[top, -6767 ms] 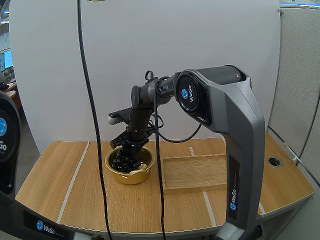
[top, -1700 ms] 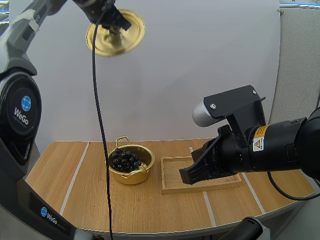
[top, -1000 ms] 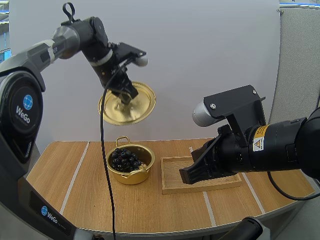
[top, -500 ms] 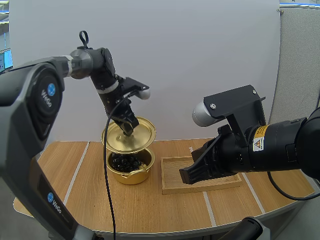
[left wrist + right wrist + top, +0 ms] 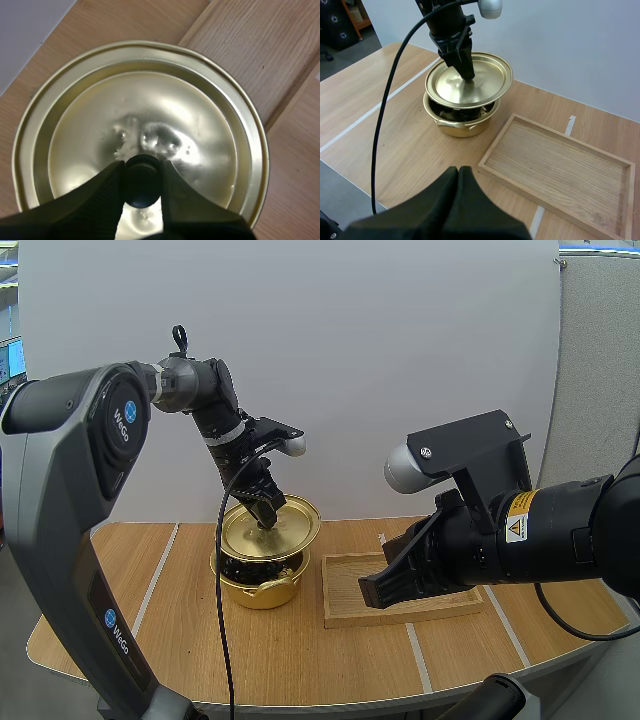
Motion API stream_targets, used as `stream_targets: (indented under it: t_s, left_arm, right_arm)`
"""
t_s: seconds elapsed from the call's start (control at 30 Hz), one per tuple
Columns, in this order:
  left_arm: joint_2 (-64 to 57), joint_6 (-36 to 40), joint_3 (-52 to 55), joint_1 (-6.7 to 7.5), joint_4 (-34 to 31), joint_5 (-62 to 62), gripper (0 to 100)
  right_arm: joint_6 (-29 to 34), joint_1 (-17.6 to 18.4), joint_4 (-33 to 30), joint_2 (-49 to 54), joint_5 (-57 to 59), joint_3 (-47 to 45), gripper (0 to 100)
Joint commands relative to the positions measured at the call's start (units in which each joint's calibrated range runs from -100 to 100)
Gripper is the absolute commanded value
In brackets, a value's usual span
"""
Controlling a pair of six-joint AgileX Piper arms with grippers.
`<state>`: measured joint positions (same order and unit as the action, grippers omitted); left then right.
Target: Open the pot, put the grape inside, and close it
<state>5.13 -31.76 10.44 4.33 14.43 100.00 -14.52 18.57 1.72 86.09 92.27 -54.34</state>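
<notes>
The gold pot stands on the table with dark grapes inside it. The gold lid hangs tilted just above the pot's rim, slightly toward the tray side. My left gripper is shut on the lid's black knob, pinching it between its tips. My right gripper is shut on nothing, its fingers together as one wedge, raised over the table's near side in front of the tray.
A shallow wooden tray lies right of the pot. White tape lines run across the wooden tabletop. My right arm's bulk hangs above the tray's right part.
My left gripper has brought the lid down from high above the table to just over the pot. The right arm has moved up and away from the pot.
</notes>
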Motion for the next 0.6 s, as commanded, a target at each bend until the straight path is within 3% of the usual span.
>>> stream_targets:
  t_s: [0.0,0.57]
  left_arm:
    - [-0.08,-0.18,0.17,0.18,-0.56,0.00,0]
    - [2.01,-0.80,0.65,0.11,-2.31,0.00,0]
  right_arm:
    - [-0.03,-0.10,-0.24,0.43,-0.60,-0.08,0]
    - [-0.03,-0.74,-0.24,0.43,-0.59,-0.08,0]
